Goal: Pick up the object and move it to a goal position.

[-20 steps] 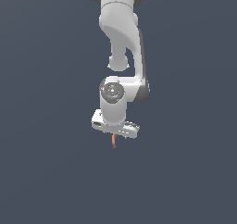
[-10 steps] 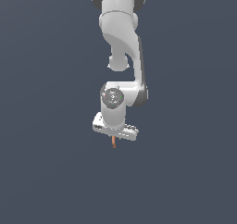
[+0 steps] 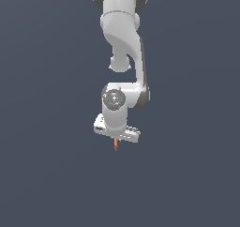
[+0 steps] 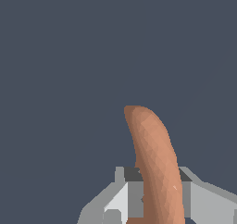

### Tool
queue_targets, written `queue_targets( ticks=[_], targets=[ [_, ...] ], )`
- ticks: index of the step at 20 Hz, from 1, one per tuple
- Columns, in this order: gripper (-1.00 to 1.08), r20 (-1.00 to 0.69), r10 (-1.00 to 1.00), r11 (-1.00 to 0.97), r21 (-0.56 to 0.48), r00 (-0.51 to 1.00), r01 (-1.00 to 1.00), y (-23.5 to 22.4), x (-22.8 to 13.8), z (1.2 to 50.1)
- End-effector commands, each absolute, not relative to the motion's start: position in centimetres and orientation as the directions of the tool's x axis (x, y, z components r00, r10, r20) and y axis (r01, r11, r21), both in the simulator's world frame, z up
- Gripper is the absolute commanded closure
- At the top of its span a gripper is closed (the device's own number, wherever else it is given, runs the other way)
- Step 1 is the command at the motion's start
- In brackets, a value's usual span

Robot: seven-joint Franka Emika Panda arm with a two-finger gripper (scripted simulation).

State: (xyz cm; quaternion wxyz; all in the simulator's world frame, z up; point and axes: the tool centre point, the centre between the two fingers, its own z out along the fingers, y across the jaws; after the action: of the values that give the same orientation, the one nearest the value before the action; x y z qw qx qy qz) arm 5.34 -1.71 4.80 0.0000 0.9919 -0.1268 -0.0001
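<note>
The strip (image 4: 155, 167) is held between the closed fingers of the gripper (image 3: 116, 138), its free end hanging below the hand in the exterior view. Pick-up is judged done; transport to the goal remains. No goal marker is visible. No containers are seen.

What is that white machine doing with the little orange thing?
A white robot arm is holding a small curved orange-brown strip, shaped rather like a banana, in its gripper. The wrist view shows the fingers closed on either side of it. In the exterior view the strip pokes out below the gripper, with nothing but plain dark background around it.
</note>
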Motion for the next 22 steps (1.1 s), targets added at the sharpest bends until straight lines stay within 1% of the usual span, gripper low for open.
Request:
queue_targets(
  ticks=[1,10,22],
  targets=[
    [1.08,0.0,-0.252,-0.968,0.0,0.968,-0.252,-1.7,5.4,4.8],
    [1.08,0.0,-0.252,-0.968,0.0,0.968,-0.252,-1.1,7.0,4.9],
    [1.08,0.0,-0.252,-0.968,0.0,0.968,-0.252,0.5,11.4,5.1]
  ],
)
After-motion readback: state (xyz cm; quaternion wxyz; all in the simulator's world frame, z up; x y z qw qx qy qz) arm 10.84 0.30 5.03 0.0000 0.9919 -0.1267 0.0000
